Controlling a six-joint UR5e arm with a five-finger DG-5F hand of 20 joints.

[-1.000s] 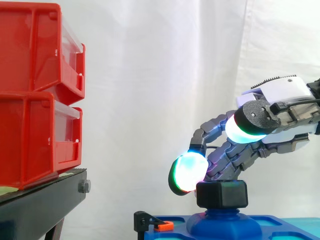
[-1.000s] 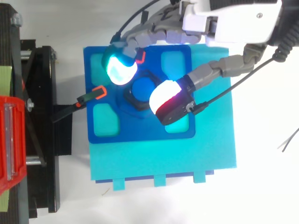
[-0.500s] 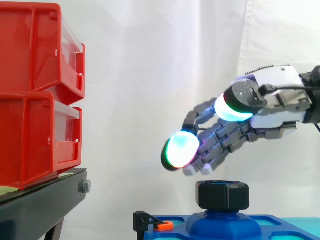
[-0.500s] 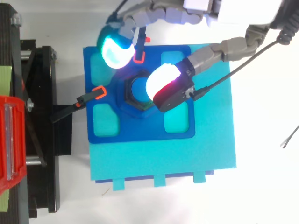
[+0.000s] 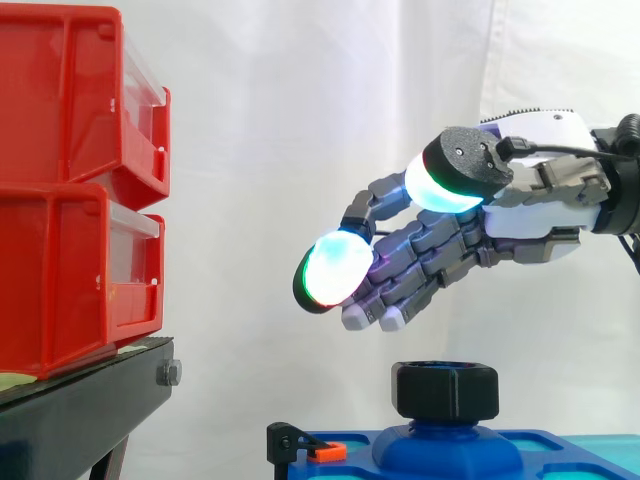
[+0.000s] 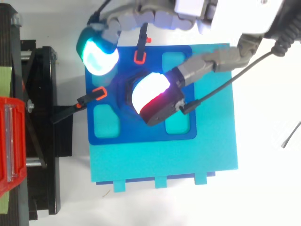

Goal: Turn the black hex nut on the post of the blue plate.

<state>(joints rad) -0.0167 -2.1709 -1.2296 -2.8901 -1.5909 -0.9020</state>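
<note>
White curtain is hanging behind red bins [image 5: 60, 270] at nine o'clock.
Hand [image 5: 520, 225] is hovering above black hex nut [image 5: 445, 392] on blue plate [image 6: 127, 133], fingers loosely spread, gripping nothing.

Two red bins [image 5: 60, 100] [image 5: 60, 280], two orange-tipped clamps [image 6: 96, 93] [image 6: 139, 54], one black nut [image 5: 445, 390], one blue plate [image 6: 141, 134], one turquoise slab [image 6: 164, 160], one black stand [image 5: 80, 410] and one robot hand [image 5: 530, 225] are counted.

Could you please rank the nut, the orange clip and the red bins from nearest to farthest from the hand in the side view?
1. Nut, just below the hand.
2. Orange clip, lower left of the hand, beside the nut's base.
3. Red bins, far left.
</note>
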